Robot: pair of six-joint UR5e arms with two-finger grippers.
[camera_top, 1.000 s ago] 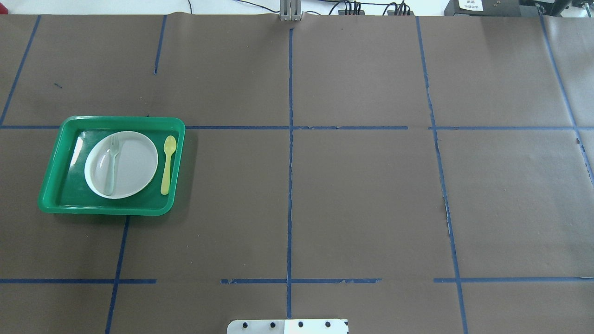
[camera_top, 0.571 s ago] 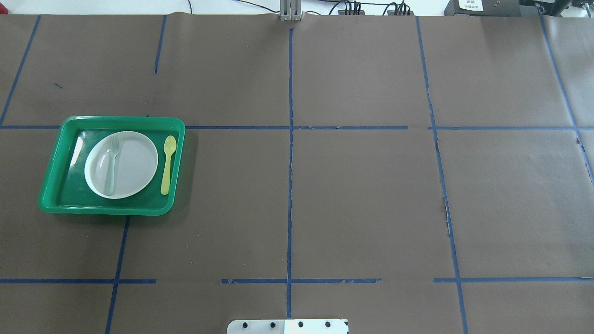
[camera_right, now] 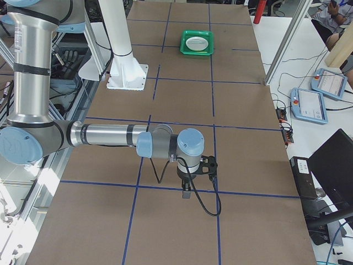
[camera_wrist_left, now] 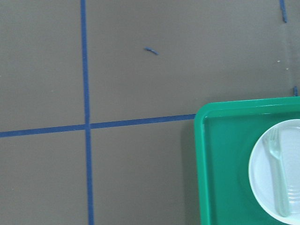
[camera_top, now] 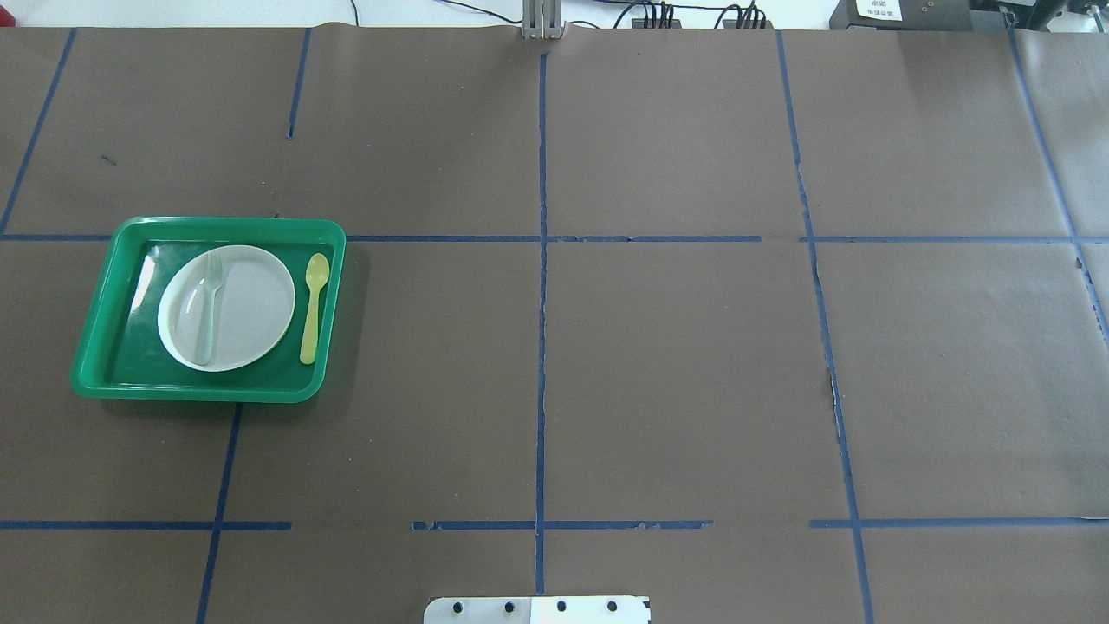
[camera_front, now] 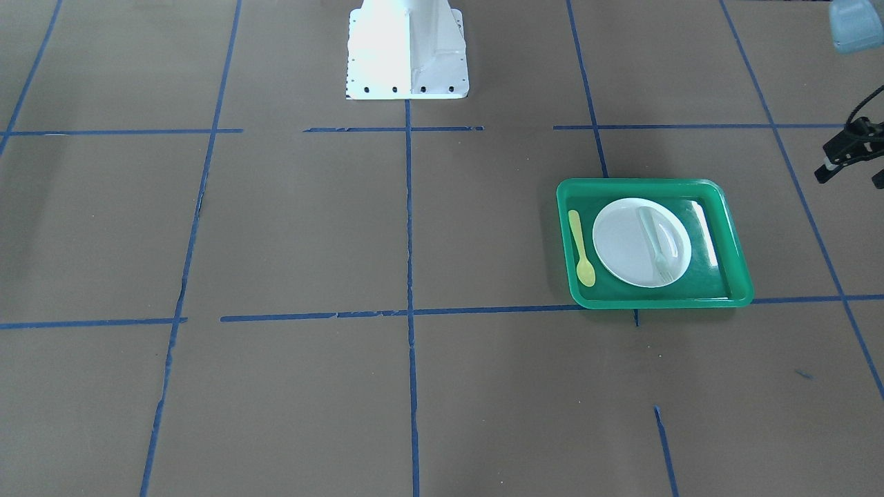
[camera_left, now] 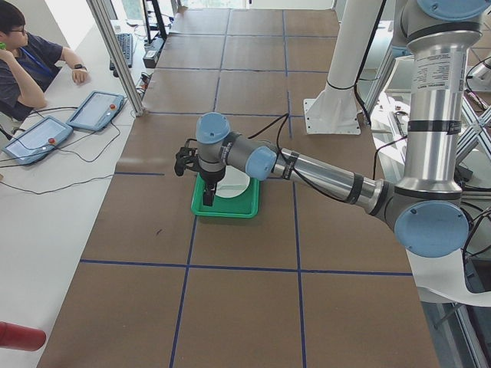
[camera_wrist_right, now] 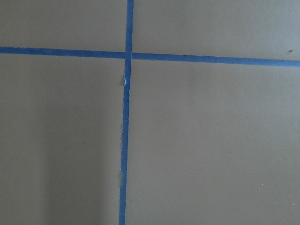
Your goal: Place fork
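The fork [camera_top: 208, 312] is laid along the white plate [camera_top: 256, 303] in the green tray [camera_top: 191, 393], so placement is judged complete. For the left gripper [camera_left: 208, 198], the fingers are spread; for the right gripper [camera_right: 186, 192], it cannot be told whether they are.

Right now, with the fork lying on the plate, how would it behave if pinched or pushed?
The fork looks thin and translucent, so probably light and slightly bendy. Lying flat on the glossy plate, it would likely slide rather than roll. Its low profile may make pinching fiddly.

You are in a robotics lab: your desk [camera_top: 693, 364] carries a blue tape grid [camera_top: 541, 347], and teach pendants [camera_right: 310, 105] lie beside it.
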